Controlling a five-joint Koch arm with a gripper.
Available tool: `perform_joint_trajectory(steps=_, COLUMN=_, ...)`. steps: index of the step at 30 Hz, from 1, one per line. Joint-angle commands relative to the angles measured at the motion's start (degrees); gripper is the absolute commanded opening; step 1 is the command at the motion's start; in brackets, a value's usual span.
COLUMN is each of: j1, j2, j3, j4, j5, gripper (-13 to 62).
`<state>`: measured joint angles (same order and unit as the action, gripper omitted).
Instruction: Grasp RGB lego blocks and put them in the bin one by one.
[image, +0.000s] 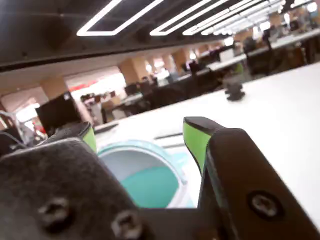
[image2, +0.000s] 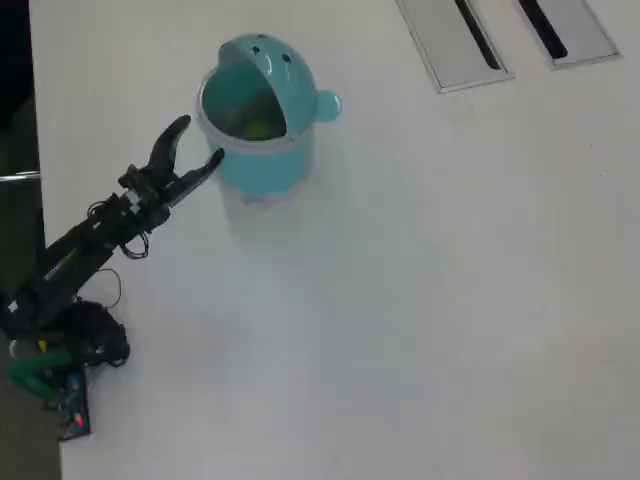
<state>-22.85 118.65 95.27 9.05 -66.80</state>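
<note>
The teal bin (image2: 275, 160) stands near the top left of the overhead view, its dotted lid swung back. A yellow-green block (image2: 256, 128) lies inside it; a red and a blue block do not show in either view. My gripper (image2: 196, 141) is open and empty, its tips just left of the bin's clear rim. In the wrist view the gripper (image: 142, 131) shows two green-faced fingers about half open, with the bin's opening (image: 152, 187) between and below them.
Two flat grey slotted panels (image2: 455, 42) lie in the white table at the top right of the overhead view. The arm's base and cables (image2: 60, 370) sit at the table's left edge. A small dark object (image: 234, 90) stands far off on the table.
</note>
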Motion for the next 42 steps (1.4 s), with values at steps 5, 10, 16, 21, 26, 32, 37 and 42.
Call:
perform_joint_trajectory(steps=5, j1=2.3, j2=5.0, j3=1.7, j4=-1.3, j5=6.8, gripper=33.1)
perform_joint_trajectory(steps=10, j1=3.6, j2=7.8, j3=9.9, j4=-10.2, j5=10.3, gripper=33.2)
perform_joint_trajectory(steps=16, j1=3.9, j2=11.5, j3=17.7, j4=-17.6, j5=12.6, gripper=33.1)
perform_joint_trajectory(steps=21, j1=4.7, j2=14.9, j3=21.5, j4=-17.8, j5=15.4, gripper=33.1)
perform_joint_trajectory(steps=26, j1=6.1, j2=16.5, j3=26.1, j4=-20.1, j5=18.3, gripper=33.0)
perform_joint_trajectory(steps=32, j1=9.9, j2=16.7, j3=33.7, j4=-29.4, j5=22.3, gripper=33.0)
perform_joint_trajectory(steps=37, j1=13.3, j2=16.7, j3=39.2, j4=-33.5, j5=26.7, gripper=33.0)
perform_joint_trajectory(steps=42, j1=15.5, j2=16.7, j3=46.3, j4=-40.1, j5=30.2, gripper=33.0)
